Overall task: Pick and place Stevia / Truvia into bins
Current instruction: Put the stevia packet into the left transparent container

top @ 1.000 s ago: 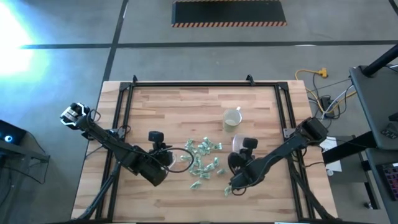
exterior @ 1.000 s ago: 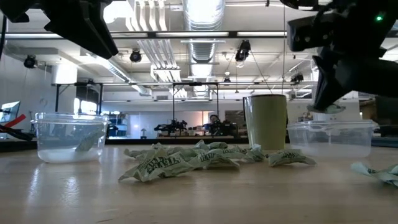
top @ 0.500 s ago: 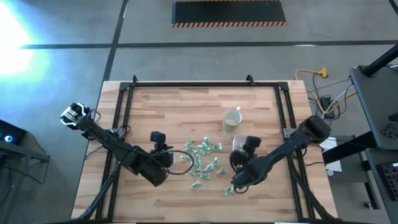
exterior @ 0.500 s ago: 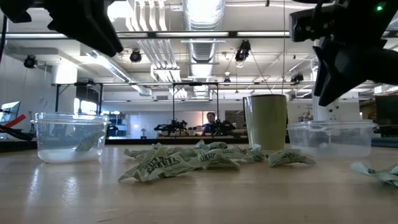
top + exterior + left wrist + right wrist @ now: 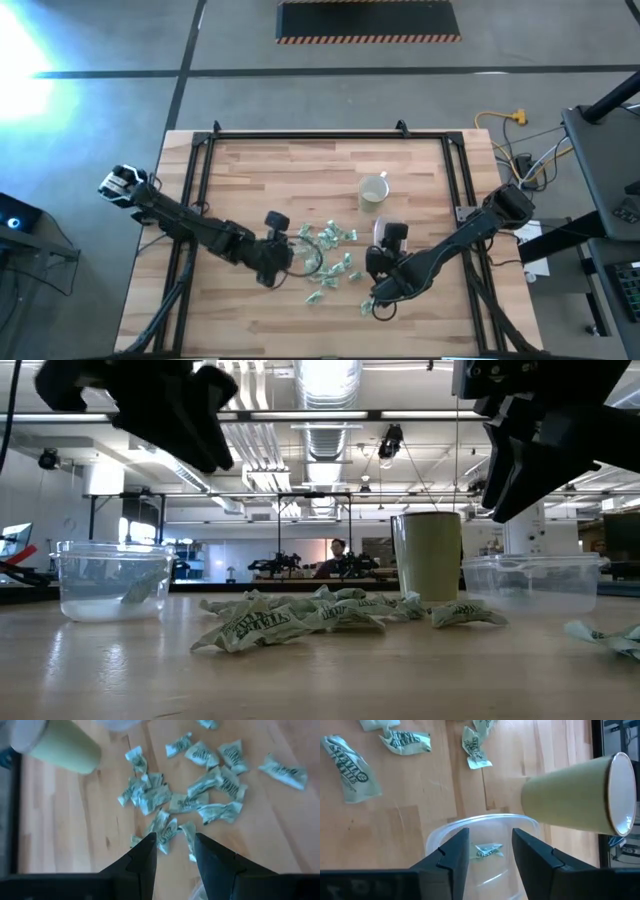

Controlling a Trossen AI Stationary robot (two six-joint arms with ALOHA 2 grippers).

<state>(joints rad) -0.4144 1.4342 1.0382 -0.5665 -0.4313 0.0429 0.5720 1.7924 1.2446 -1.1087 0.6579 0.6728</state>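
Several pale green and white Stevia / Truvia packets (image 5: 330,255) (image 5: 300,618) (image 5: 200,795) lie loose on the wooden table at its middle. My left gripper (image 5: 298,250) (image 5: 175,847) hovers open over the pile's left edge and touches nothing. A round clear bin (image 5: 110,580) stands left of the pile with a packet or two inside. My right gripper (image 5: 378,255) (image 5: 490,842) hangs open above the rounded-rectangular clear bin (image 5: 530,582) (image 5: 485,817). One packet (image 5: 489,851) lies flat on that bin's floor.
A pale green mug (image 5: 373,188) (image 5: 430,555) (image 5: 570,800) stands just beyond the rectangular bin. A few stray packets (image 5: 605,635) lie near the table's front right. Bare wood stretches along the far and near edges, and a dark frame rail (image 5: 330,135) borders the table.
My left gripper has swung toward the table's right, from over the round bin to the pile's edge, rolling as it went. My right gripper has let go of a packet that it held above the rectangular bin; the packet now lies inside.
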